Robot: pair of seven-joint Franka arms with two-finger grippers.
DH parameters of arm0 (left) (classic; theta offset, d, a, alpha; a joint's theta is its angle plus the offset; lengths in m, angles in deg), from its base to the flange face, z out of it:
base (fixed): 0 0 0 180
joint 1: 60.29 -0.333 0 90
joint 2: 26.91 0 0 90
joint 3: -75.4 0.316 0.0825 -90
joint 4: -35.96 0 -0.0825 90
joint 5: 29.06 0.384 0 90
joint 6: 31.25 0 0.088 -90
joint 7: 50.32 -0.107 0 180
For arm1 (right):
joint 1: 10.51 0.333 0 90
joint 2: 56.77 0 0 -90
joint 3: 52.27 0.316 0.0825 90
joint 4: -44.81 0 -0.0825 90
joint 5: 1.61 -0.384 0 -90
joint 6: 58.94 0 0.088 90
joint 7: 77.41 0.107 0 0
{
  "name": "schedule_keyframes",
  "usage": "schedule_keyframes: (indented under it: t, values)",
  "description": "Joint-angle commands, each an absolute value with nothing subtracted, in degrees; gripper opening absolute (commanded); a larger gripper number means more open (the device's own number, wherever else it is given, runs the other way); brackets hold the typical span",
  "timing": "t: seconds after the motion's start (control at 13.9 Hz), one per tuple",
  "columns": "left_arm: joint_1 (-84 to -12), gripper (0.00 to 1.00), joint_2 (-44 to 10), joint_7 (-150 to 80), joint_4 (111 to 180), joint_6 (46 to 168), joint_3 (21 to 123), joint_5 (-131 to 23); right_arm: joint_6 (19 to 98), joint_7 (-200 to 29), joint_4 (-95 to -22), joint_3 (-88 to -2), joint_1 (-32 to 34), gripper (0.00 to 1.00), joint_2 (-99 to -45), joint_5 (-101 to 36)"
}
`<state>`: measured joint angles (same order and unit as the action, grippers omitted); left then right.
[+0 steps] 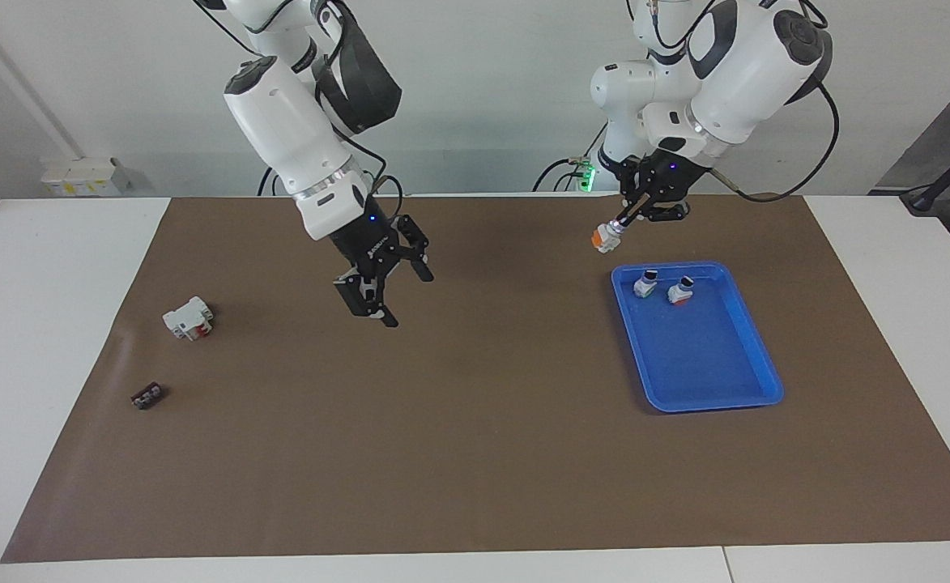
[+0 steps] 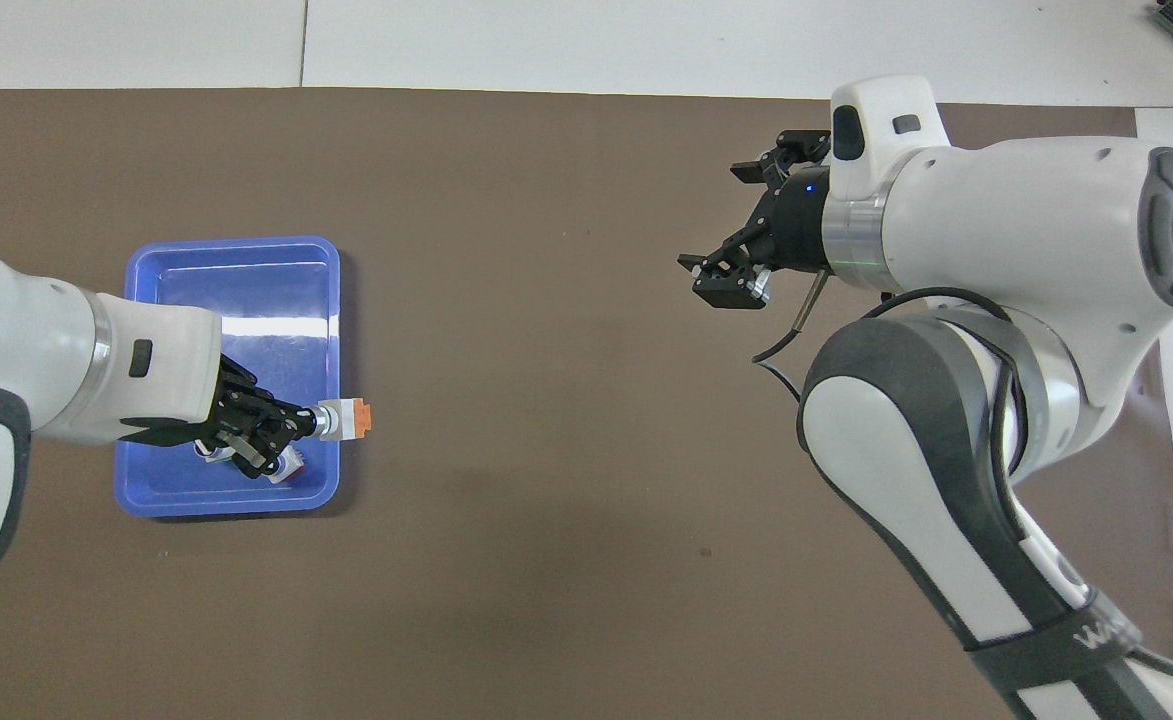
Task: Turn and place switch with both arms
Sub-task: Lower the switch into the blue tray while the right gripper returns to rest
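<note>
The switch (image 1: 605, 237) is a small white body with an orange end. My left gripper (image 1: 624, 221) is shut on its knob end and holds it in the air over the rim of the blue tray (image 1: 705, 356), at the corner nearest the robots. In the overhead view the switch (image 2: 348, 419) sticks out sideways from the left gripper (image 2: 312, 421), orange end toward the table's middle. My right gripper (image 1: 406, 300) hangs open and empty over the brown mat near the middle; it also shows in the overhead view (image 2: 714, 216).
In the tray (image 2: 236, 290) lie two like pieces, one with a green end (image 1: 645, 284) and one with a red end (image 1: 680, 291). A blocky white part with red (image 1: 188, 317) and a small black piece (image 1: 147, 396) lie toward the right arm's end.
</note>
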<state>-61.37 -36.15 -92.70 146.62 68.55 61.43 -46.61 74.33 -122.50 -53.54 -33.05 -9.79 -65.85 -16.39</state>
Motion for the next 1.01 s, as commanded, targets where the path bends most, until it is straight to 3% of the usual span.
schedule_keyframes:
  t: [0.0,0.36,0.72,0.94]
  values:
    - [-62.3,0.0,-38.2,-102.4,152.1,76.8,61.2,-41.5,74.0,-108.7,-54.1,-32.2,-10.5,1.0,-65.5,-4.6]
    - [-63.5,0.0,-32.2,-109.4,153.2,82.9,61.5,-31.0,64.7,-92.4,-51.9,-40.2,-7.8,1.0,-63.3,2.3]
    - [-66.5,0.0,-25.2,-119.5,153.4,91.4,62.0,-21.7,50.8,-86.8,-51.9,-61.1,2.4,1.0,-56.4,1.5]
    - [-66.8,0.0,-24.7,-123.4,156.7,95.6,62.0,-18.2,40.8,-83.1,-48.1,-61.6,-1.1,1.0,-55.0,-2.4]
